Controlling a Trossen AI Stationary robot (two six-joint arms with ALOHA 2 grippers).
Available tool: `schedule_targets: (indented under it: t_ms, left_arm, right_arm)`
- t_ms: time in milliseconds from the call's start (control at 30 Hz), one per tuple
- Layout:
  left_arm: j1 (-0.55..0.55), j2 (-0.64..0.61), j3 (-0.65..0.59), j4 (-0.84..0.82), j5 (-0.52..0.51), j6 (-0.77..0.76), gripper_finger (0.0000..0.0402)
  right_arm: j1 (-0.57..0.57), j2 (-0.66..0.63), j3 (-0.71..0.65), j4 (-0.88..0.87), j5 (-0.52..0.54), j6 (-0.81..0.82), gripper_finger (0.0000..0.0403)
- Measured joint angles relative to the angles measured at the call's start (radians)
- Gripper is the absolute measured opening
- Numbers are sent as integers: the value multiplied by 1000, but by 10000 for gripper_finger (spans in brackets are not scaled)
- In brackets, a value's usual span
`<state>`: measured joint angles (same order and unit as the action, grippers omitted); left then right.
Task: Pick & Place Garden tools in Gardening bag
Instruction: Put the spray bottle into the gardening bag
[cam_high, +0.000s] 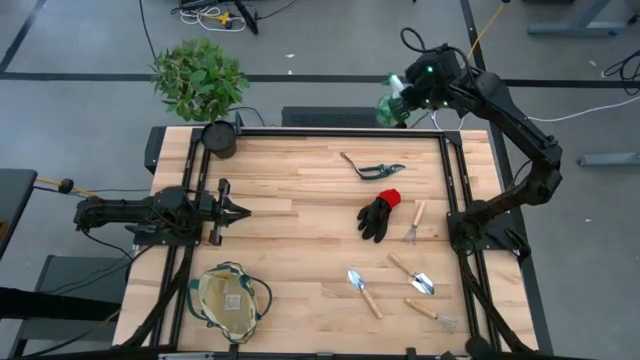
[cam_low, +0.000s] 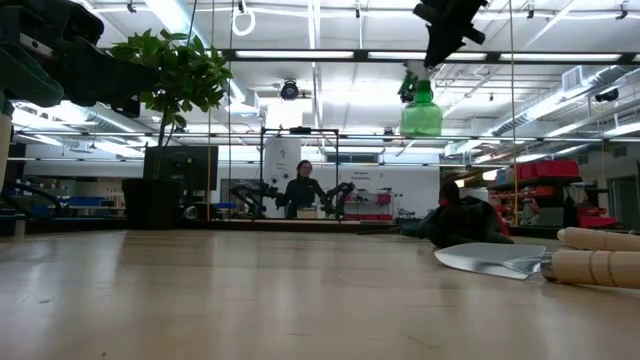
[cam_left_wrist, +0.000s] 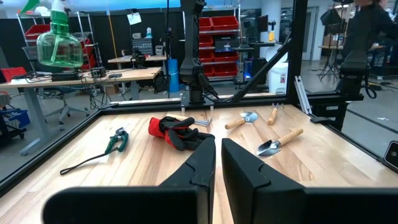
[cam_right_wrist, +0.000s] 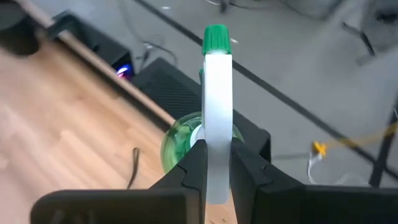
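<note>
Clearly a robotics lab or workshop hall. Grey concrete floor (cam_high: 90, 40) strewn with loose black and yellow cables (cam_high: 215, 14) around a pale wooden butcher-block worktop (cam_high: 300, 230) boxed in a black metal frame (cam_high: 455, 180). Beyond it, metal shelving with red plastic storage bins (cam_left_wrist: 214, 34), long workbenches (cam_left_wrist: 118, 74) crowded with equipment, ceiling strip lights (cam_low: 330, 55), and a person seated at a distant desk (cam_low: 302, 190).
</note>
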<state>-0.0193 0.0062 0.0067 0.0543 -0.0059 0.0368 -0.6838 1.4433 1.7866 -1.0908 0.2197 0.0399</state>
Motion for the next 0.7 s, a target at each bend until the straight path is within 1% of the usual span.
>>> schedule_targets:
  t_ms: [100, 233, 533, 700]
  left_arm:
    - [0, 0, 0, 0, 0, 0, 32]
    - [0, 0, 0, 0, 0, 0, 32]
    - [0, 0, 0, 0, 0, 0, 32]
    - [0, 0, 0, 0, 0, 0, 32]
  right_arm:
    - [19, 0, 5, 3, -53, -91, 44]
    - [47, 0, 7, 5, -128, -172, 44]
    - [130, 0, 7, 24, -263, -237, 44]
    - [176, 0, 7, 52, -300, -241, 44]
